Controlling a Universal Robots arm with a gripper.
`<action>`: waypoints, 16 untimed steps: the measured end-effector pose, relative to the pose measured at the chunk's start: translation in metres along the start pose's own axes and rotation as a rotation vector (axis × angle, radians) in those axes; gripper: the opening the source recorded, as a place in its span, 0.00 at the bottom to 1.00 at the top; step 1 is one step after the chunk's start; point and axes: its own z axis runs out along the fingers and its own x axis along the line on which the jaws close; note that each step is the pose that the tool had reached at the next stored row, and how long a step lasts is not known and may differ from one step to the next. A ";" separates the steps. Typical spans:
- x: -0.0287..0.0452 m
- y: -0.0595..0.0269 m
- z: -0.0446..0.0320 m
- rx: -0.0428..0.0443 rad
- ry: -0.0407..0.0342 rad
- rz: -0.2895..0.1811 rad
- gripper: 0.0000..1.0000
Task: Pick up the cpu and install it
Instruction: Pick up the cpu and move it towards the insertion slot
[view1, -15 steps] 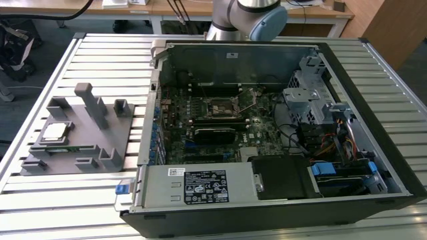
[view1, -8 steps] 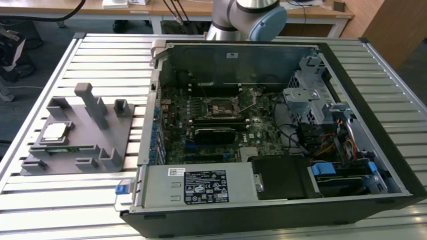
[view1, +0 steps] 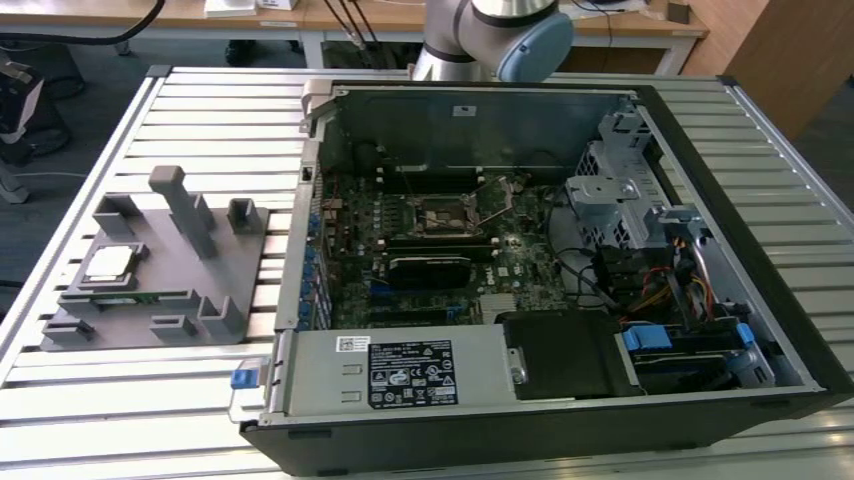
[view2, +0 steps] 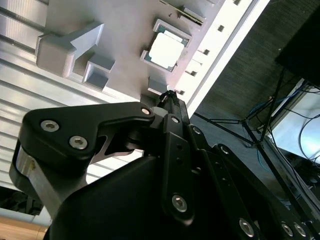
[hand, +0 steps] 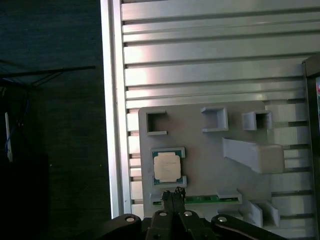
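Note:
The cpu (view1: 110, 262) lies flat in a pocket of the grey holder plate (view1: 200, 290) on the slatted table, at the exterior view's left. Its silver top shows in both wrist views (hand: 166, 167) (view2: 165, 50). My gripper (hand: 173, 192) hangs well above the holder, its black fingertips (view2: 169, 95) pressed together and shut on nothing. In the first wrist view the tips sit just beside the cpu's edge, over the green memory stick (hand: 200, 199). The dark socket frame (view1: 447, 213) with its thin lever sits on the motherboard inside the open computer case (view1: 787, 330).
Upright grey posts and brackets (view1: 180, 205) rise from the holder plate around the cpu. The table edge (hand: 111, 125) runs close beside the holder, with dark floor beyond. Inside the case are a drive cage (view1: 614, 190), cables and a power supply (view1: 400, 372).

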 end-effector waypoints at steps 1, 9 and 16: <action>0.0007 0.0000 0.0003 0.0001 0.0001 0.000 0.11; 0.0023 -0.0003 0.0061 0.0160 0.0000 -0.002 0.11; 0.0024 -0.0006 0.0124 0.0310 -0.0014 -0.004 0.11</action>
